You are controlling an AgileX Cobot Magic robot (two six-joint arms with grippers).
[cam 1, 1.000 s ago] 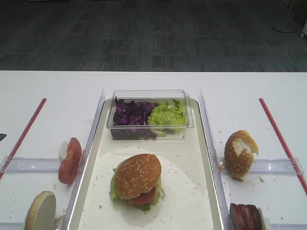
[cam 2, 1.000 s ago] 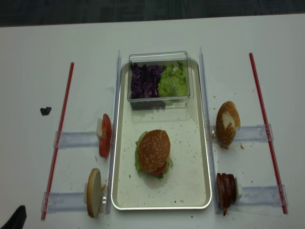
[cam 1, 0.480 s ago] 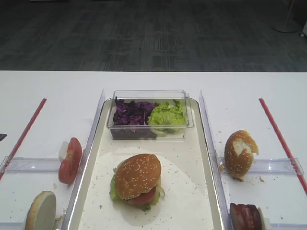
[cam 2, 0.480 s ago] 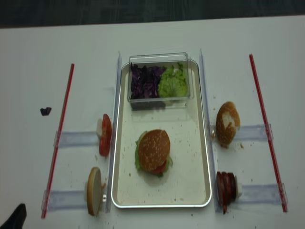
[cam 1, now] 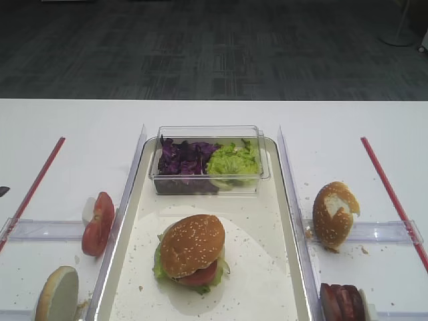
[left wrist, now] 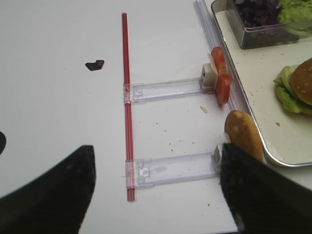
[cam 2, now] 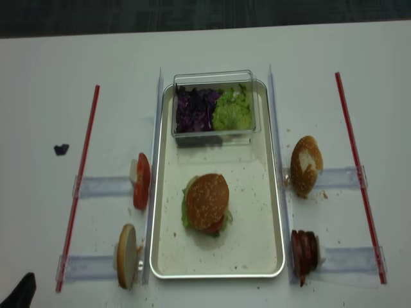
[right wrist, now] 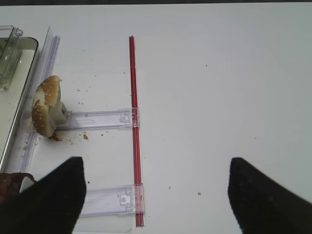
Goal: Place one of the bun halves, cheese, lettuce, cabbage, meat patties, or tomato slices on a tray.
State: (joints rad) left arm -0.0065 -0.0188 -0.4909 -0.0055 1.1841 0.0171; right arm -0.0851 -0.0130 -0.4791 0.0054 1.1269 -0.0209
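left fingers: spread wide, empty | right fingers: spread wide, empty, above table

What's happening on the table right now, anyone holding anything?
Nothing is being held. Both pincers, the left and the right, hang open over the bare table at the sides. On the tray sits an assembled burger with a sesame bun top over lettuce and tomato. Spare tomato slices and meat patties stand in holders off the tray.
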